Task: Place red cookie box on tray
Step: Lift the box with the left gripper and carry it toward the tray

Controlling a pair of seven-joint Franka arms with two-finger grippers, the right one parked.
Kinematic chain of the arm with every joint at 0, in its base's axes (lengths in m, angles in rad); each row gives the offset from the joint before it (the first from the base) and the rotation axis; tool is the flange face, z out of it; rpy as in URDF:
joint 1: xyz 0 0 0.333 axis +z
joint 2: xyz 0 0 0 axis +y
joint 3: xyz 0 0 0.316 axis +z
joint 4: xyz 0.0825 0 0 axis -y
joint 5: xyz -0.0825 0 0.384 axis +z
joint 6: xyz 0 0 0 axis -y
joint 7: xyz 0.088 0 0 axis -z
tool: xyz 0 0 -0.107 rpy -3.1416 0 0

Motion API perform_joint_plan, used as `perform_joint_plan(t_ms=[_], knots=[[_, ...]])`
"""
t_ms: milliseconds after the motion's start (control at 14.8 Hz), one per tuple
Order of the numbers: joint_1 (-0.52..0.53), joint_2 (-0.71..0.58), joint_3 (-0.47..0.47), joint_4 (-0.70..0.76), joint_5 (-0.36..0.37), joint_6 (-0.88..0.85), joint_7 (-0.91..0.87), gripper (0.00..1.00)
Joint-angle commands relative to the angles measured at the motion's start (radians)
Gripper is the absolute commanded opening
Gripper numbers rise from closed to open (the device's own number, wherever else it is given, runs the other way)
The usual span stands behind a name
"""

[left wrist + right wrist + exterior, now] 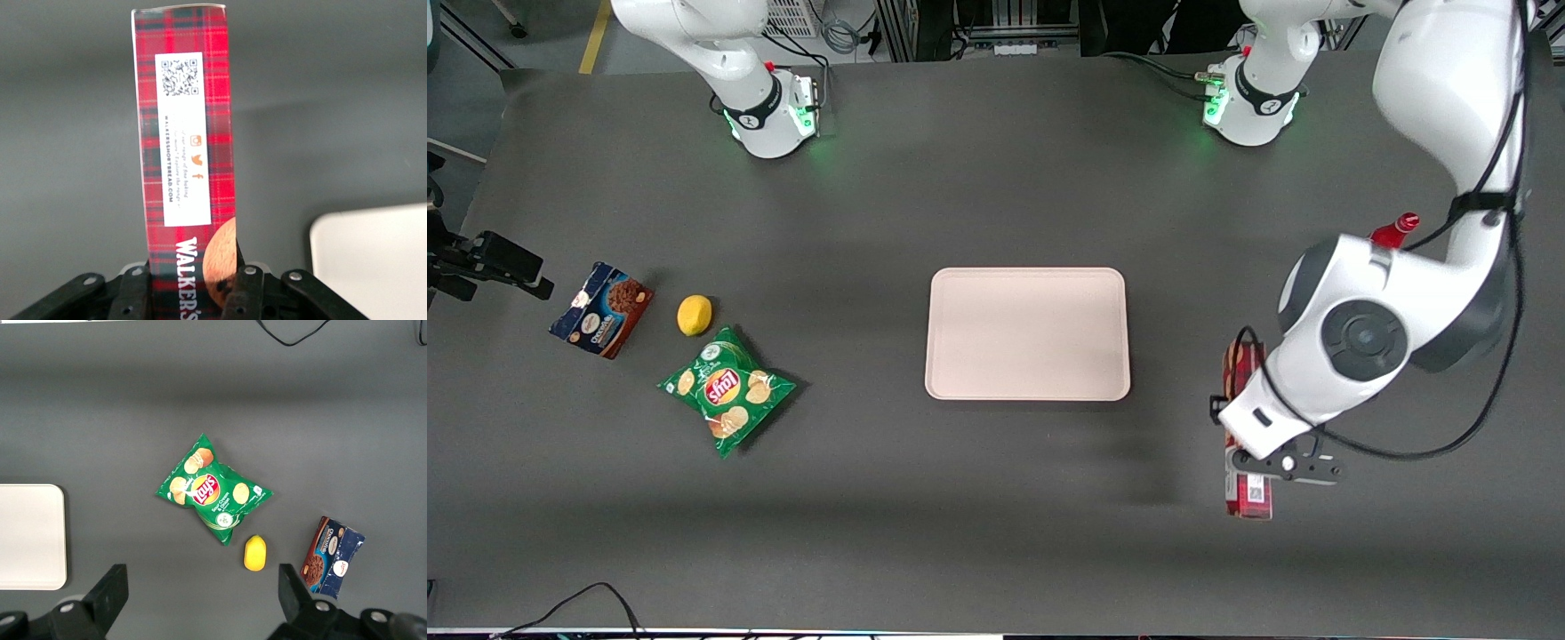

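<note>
I see a dark grey matte table (996, 498) under even light, cables trailing off its edges. Toward the working arm's end, well apart from the pink tray (1027, 333), the red cookie box (183, 147) is pinched by my gripper (190, 293), its long axis running toward the front camera.

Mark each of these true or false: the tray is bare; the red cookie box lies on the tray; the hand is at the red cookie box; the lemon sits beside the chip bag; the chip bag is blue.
1. The tray is bare. True.
2. The red cookie box lies on the tray. False: it is off the tray, toward the working arm's end of the table.
3. The hand is at the red cookie box. True: its fingers flank the box.
4. The lemon sits beside the chip bag. True.
5. The chip bag is blue. False: green.
</note>
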Motion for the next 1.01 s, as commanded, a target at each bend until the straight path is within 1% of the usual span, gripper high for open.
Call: perform_joint_plan(t_ms=[0, 135, 203, 406, 473, 541, 609, 744, 947], knots=[[0.01, -0.114, 0.003, 0.07, -0.087, -0.228, 0.069, 0.0], [0.01, -0.115, -0.001, 0.17, -0.09, -0.373, 0.077, 0.0], [0.01, -0.115, -0.001, 0.204, -0.09, -0.414, 0.091, 0.0], [0.012, -0.121, 0.0, 0.213, -0.098, -0.439, 0.1, 0.0], [0.013, -0.134, 0.003, 0.206, -0.168, -0.438, 0.07, 0.0], [0.013, -0.138, 0.003, 0.193, -0.216, -0.436, 0.022, 0.0], [0.012, -0.141, 0.002, 0.181, -0.234, -0.432, -0.036, 0.0], [0.008, -0.172, -0.012, 0.111, -0.247, -0.386, -0.107, 0.0], [0.008, -0.246, -0.059, -0.052, -0.255, -0.263, -0.222, 0.0]])
